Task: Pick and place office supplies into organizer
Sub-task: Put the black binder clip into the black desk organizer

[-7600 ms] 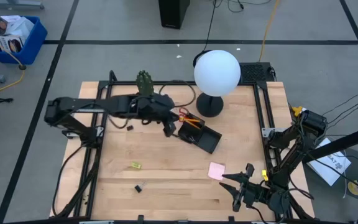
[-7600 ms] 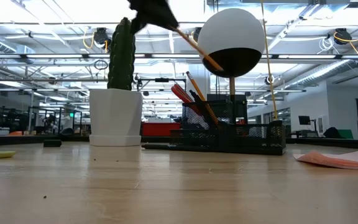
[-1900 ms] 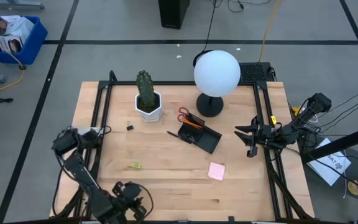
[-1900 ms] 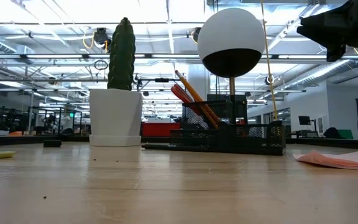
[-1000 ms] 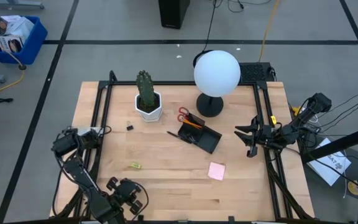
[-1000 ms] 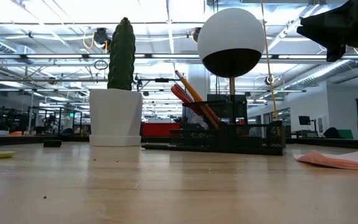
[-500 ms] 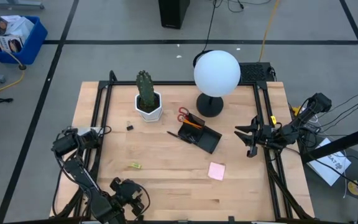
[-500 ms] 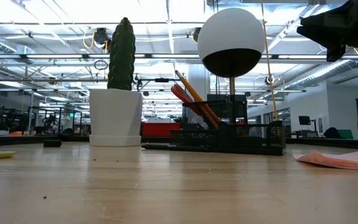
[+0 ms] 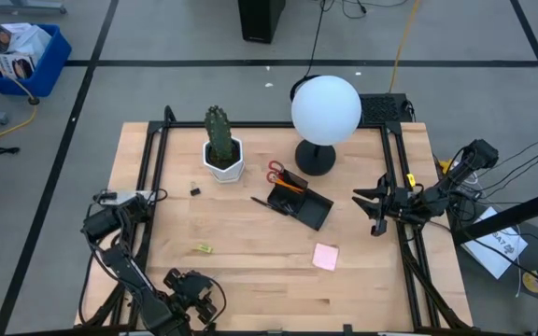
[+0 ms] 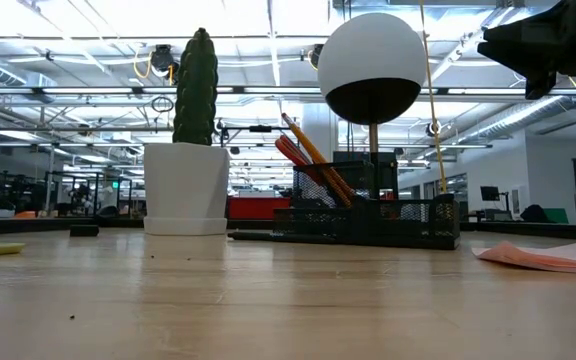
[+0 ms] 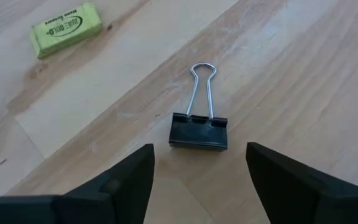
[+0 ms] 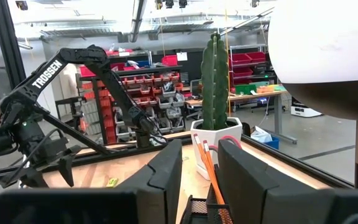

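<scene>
Left hand low over the near edge of the bench, fingers spread wide, nothing between them. Just ahead of the fingertips, a black binder clip flat on the wood, wire loop pointing away from the hand. Farther off, a small yellow eraser, also seen on the bench left of centre.

Right hand held in the air at the right edge of the bench, fingers spread with a narrow gap, empty, aimed across toward the organizer.

Organizer near the middle of the bench, just in front of the lamp base. Inside it, red-handled scissors and orange pencils, leaning up at a slant. Black pen on the wood, touching or nearly touching the organizer's left side. Pink sticky-note pad lying flat, near the organizer on its near side. Second small black clip beside the white cactus pot, well apart from the organizer.
</scene>
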Robot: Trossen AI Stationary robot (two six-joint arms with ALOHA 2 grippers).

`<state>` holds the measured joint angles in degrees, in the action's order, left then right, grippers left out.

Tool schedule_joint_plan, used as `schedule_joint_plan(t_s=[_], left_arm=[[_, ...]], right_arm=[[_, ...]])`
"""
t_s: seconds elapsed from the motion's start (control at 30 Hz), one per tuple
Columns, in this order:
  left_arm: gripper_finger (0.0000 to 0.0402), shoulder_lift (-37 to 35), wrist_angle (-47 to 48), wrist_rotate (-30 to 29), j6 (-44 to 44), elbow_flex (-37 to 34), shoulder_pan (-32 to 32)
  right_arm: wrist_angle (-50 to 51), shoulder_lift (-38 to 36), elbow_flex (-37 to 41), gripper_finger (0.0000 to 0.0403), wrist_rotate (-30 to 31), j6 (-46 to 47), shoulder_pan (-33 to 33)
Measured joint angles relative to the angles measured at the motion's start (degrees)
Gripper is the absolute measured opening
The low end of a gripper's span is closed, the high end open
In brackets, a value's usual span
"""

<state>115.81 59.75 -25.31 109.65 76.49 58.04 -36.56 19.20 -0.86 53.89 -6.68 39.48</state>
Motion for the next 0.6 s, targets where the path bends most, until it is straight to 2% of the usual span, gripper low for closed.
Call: schedule_joint_plan(t_s=[0.4,0.6], left_arm=[[0.0254,0.06,-0.39,-0.17,-2.69,-1.0,-1.68],[0.0255,0.07,-1.3,1.71,-3.1,-1.71,-1.84]], right_arm=[[0.0,0.0,0.0,0.01,0.0,0.0,0.0],[0.0,-0.01,0.0,0.01,0.0,-0.01,0.0]])
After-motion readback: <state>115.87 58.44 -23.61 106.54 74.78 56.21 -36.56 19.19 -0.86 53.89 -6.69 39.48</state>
